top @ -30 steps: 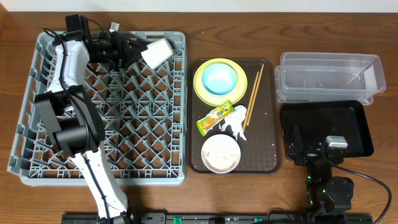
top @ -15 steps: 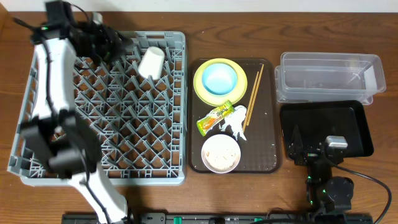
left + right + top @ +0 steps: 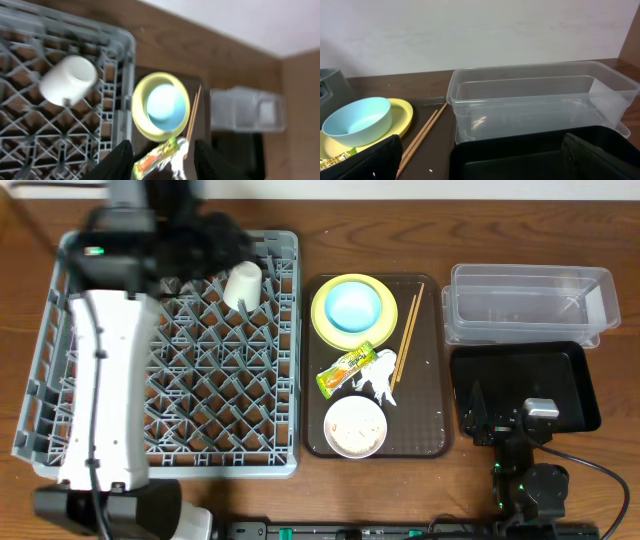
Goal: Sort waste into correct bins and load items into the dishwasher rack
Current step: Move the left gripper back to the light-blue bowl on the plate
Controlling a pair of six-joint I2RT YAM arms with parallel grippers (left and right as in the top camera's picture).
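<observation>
Left gripper hangs open and empty over the dishwasher rack, with the cream cup resting mouth down among the pegs at the rack's far right corner.

With only the cup racked, loading looks barely begun. The yellow plate carries the light blue bowl at the far end of the brown serving tray. The chopsticks lie along its right edge and the small white bowl, dusted with crumbs, sits at its near end. The snack wrapper and tissue lie between, unsorted. The clear tub and black tray wait at the table's right edge, where the right gripper rests spread and empty-handed at the black tray's near left corner. The next move probably calls for the left arm to cross to the serving tray and pinch the blue bowl's rim, lifting it clear of the plate.
</observation>
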